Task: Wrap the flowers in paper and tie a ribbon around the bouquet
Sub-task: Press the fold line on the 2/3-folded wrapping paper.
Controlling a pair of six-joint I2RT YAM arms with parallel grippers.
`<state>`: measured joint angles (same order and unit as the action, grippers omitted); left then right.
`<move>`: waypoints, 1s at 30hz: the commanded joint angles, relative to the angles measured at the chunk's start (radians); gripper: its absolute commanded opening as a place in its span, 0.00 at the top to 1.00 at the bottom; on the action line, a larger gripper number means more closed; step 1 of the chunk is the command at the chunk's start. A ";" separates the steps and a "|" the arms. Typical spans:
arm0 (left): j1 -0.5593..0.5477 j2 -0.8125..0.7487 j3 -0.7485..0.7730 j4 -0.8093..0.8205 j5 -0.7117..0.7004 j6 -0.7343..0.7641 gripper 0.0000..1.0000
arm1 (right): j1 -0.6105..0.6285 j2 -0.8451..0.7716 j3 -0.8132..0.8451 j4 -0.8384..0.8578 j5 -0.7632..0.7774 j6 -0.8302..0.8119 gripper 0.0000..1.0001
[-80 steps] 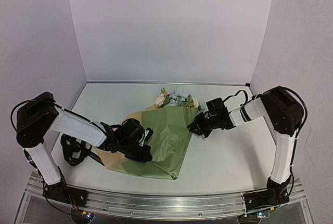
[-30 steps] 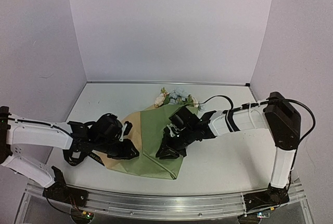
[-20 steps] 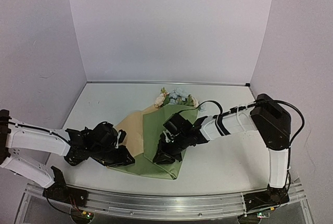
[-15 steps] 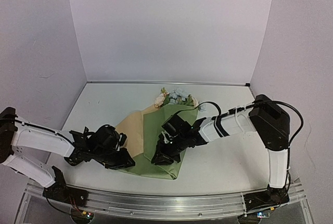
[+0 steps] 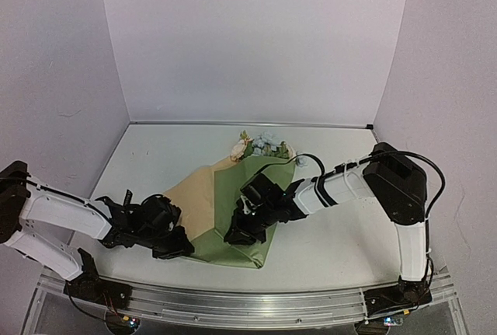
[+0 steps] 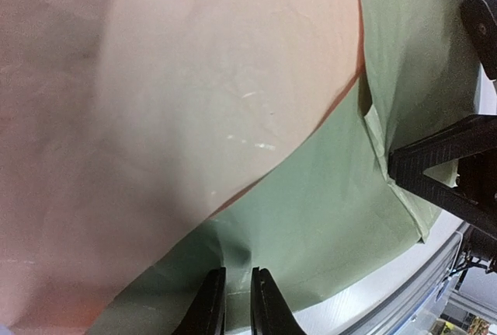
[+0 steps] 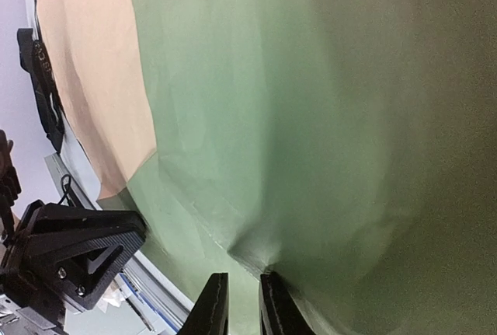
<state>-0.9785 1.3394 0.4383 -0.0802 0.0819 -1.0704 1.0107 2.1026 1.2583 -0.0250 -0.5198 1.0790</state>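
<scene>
The right arm has swung in from beside the blooms and now lies across the paper (image 5: 256,187), while the left arm has dropped low at the paper's left corner. A wider tan panel now shows on the paper's left half.

The left claw (image 5: 174,244) is clenched on a raised fold of the paper's green near edge, seen pinched between its fingers (image 6: 211,304) in the wrist view. The right claw (image 5: 236,235) grips a puckered crease in the green face near the paper's near end.

The flowers (image 5: 262,147) poke out at the paper's far end. The paper lies flat on a pale white counter (image 5: 349,230), with plain lilac-white walls (image 5: 256,40) behind and on both sides of it.
</scene>
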 commanded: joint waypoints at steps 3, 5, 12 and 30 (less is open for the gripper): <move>-0.002 -0.131 -0.068 -0.228 -0.118 -0.069 0.86 | 0.002 0.041 -0.017 0.017 0.039 0.004 0.85; -0.002 -0.182 -0.087 -0.268 -0.120 -0.079 0.86 | 0.002 0.047 -0.017 0.017 0.040 0.005 0.85; -0.002 -0.284 -0.112 -0.410 -0.135 -0.093 0.84 | 0.002 0.068 -0.012 0.050 0.037 0.014 0.85; -0.002 -0.473 -0.118 -0.303 -0.174 -0.440 0.65 | 0.002 0.083 -0.008 0.063 0.031 0.023 0.85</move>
<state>-0.9787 0.8384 0.3393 -0.5188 -0.0784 -1.4081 1.0107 2.1368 1.2579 0.0807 -0.5273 1.0932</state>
